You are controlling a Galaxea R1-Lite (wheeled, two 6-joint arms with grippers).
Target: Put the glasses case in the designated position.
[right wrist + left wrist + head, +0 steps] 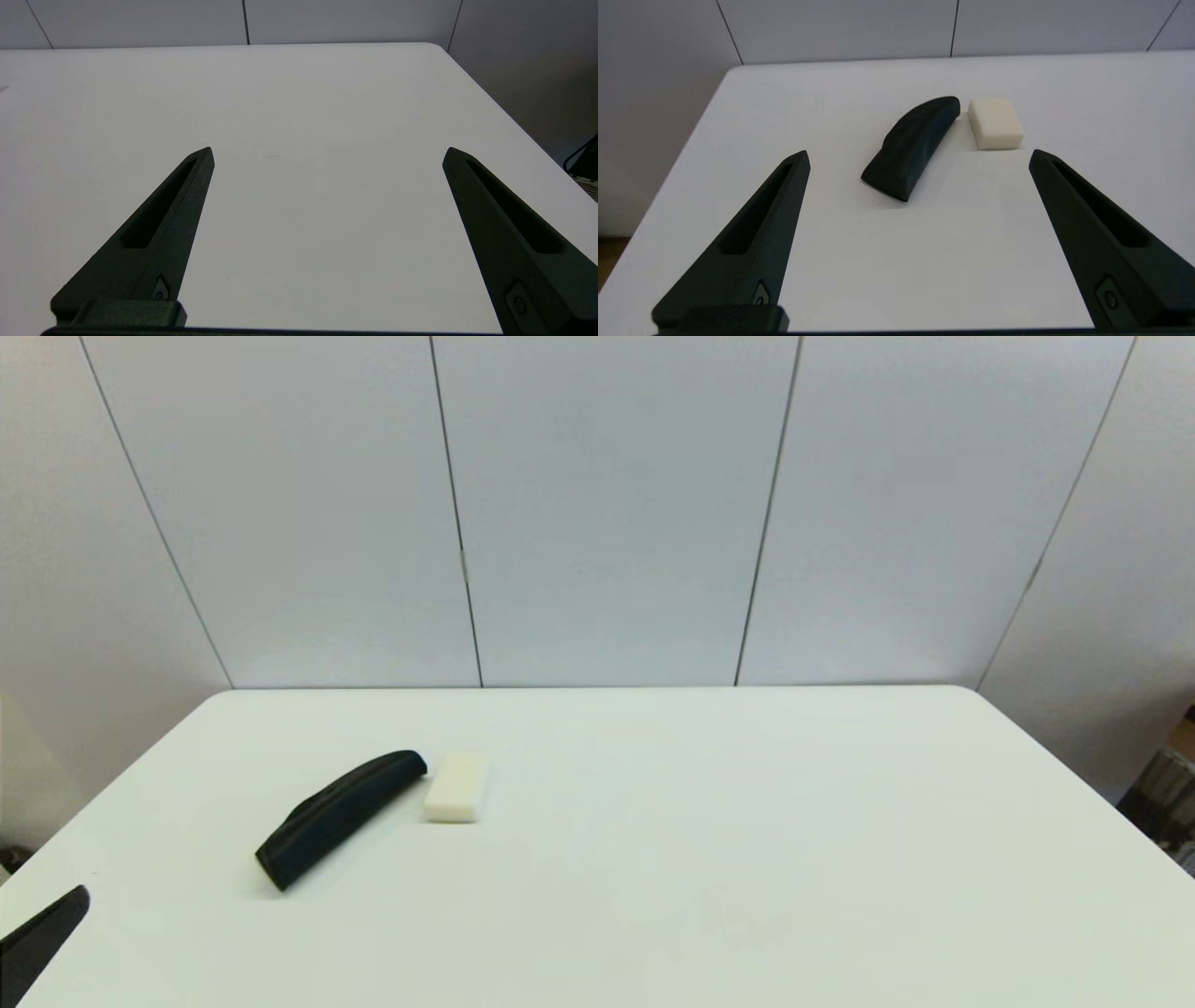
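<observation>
Matte black against the white surface (653, 859), the glasses case (341, 817) lies in my head view on the left half, long axis slanting from its near blunt end up and rightward to its far end, which sits just beside a cream block (456, 787). Only a tip of my left end effector (42, 938) shows at the near left corner; my right arm is out of this view.

From my left wrist, the left end effector (920, 158) is spread wide and holds nothing. The glasses case (913, 144) lies ahead, apart from both fingers, its cut end toward me.

From my right wrist, the right end effector (329, 156) is also wide open, over bare surface, no case in sight. I judge the left arm nearer.
</observation>
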